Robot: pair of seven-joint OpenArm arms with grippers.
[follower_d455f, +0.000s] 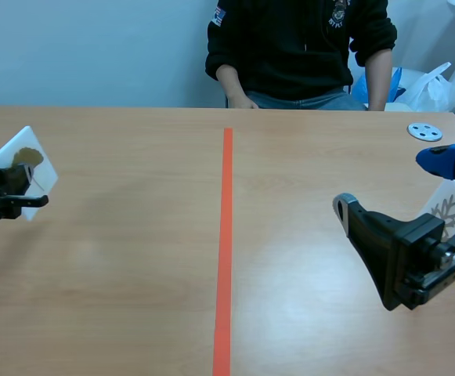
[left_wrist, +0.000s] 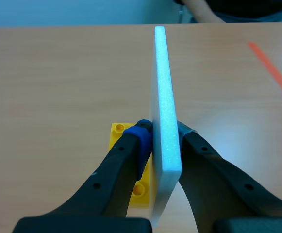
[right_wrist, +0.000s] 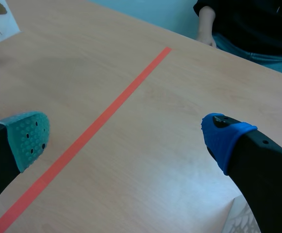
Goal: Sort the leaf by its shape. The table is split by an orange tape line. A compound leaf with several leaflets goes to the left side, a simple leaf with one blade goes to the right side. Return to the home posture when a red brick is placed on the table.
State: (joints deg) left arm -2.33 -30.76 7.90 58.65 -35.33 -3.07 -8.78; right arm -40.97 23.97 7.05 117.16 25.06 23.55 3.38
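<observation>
Left gripper (left_wrist: 162, 133) was clenched on a white foam card (left_wrist: 162, 73), over a yellow brick (left_wrist: 117, 133). Right gripper (right_wrist: 126, 137) stood released, fingers apart, orange tape line (right_wrist: 107, 114) ahead.

Bright, even light fell from above on the desk (follower_d455f: 117, 298), leaving a broad pale sheen (right of the tape line (follower_d455f: 225, 235), lower centre of the scene view). Shadows were faint and soft-edged throughout.
</observation>
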